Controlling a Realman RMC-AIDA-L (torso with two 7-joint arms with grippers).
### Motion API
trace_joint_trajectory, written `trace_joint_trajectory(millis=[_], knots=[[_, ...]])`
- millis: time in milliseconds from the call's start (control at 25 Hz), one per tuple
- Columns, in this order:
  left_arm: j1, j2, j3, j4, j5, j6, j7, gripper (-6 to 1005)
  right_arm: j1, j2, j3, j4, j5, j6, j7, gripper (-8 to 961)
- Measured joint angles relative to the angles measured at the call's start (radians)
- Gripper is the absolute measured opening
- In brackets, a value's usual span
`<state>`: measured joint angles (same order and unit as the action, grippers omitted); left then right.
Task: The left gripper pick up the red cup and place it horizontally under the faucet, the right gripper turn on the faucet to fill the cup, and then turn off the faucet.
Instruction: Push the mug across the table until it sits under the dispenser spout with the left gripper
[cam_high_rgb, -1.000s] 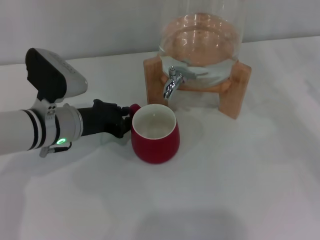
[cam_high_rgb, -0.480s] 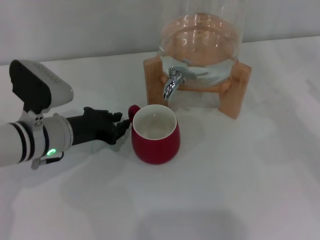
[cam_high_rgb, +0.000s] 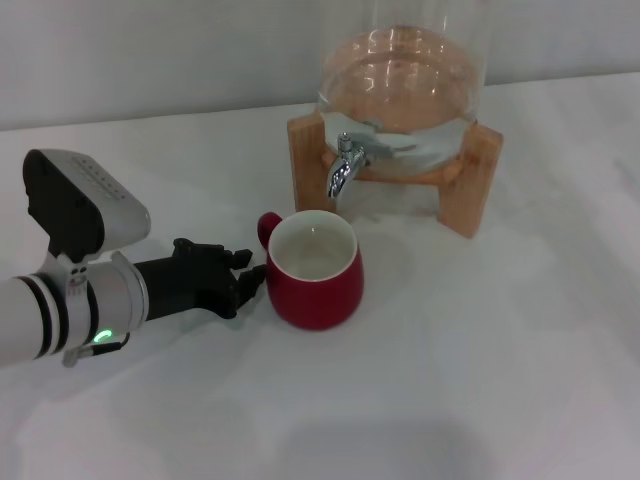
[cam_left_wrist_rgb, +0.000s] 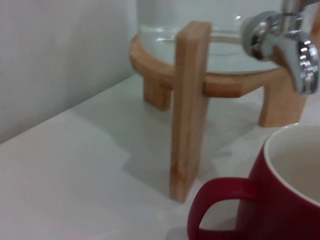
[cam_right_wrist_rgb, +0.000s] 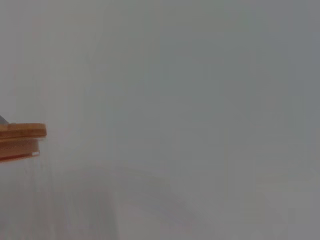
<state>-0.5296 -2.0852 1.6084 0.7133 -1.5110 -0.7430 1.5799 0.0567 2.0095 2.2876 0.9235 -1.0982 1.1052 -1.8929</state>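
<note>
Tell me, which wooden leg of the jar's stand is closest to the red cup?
The front left leg, just behind the red cup on the handle side. The other front leg stands farther right, past the faucet.

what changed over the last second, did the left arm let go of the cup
Yes. The left gripper has drawn back from the handle of the red cup toward the robot; its fingertips now sit just off the cup's side, no longer around the handle. The cup stands upright beside the faucet, barely shifted. Jar, wooden stand and table are unchanged.
</note>
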Motion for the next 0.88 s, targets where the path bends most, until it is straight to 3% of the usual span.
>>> trace_joint_trajectory(millis=[600,880], knots=[[0.019,0.004,0.046,0.04,0.001,-0.012,-0.01,273,0.003,0.0,0.007,-0.001,0.001,-0.002,0.0,631],[0.066,0.006,0.039,0.071,0.062,-0.014,-0.006,273,0.006,0.0,0.011,-0.002,0.001,-0.004,0.0,631]])
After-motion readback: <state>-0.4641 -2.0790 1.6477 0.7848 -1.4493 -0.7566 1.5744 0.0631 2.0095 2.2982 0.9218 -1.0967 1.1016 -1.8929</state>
